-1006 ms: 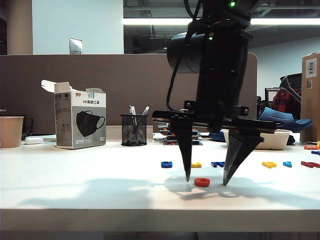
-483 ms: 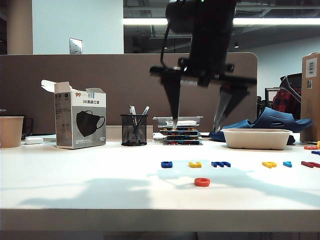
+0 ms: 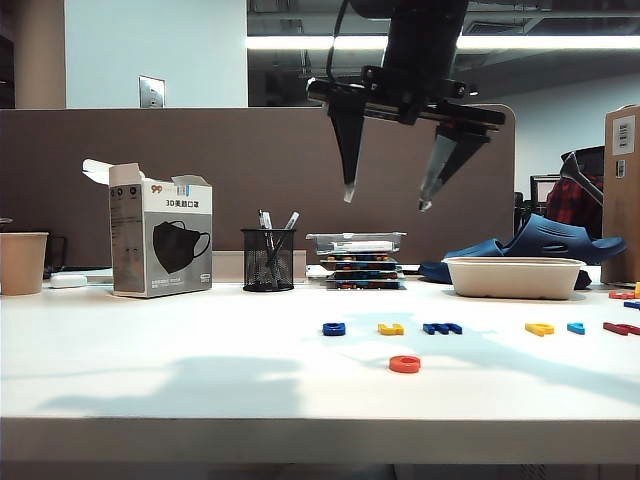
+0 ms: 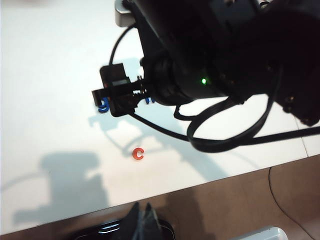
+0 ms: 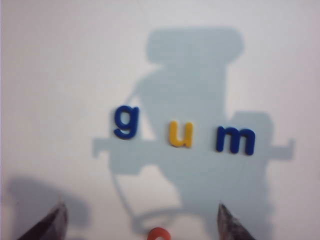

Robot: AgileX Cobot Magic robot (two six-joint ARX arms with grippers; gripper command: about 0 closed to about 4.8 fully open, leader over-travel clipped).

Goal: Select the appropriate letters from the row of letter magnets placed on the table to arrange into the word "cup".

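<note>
Progress sitting at one of three: red-orange plastic "c" magnet [image 3: 405,364] lying alone at six o'clock of yellow plastic "u" [image 3: 391,328], yellow "p" [image 3: 539,328] waiting at three o'clock in the row, right gripper [image 3: 386,196] hovering high with fingers spread and empty, left gripper [image 4: 142,220] unreadable.

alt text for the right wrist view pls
Looking down on the white table, the open right gripper hangs above a blue "g", yellow "u" and blue "m" in a row. The top of a red-orange letter shows between the fingertips, apart from both.
</note>
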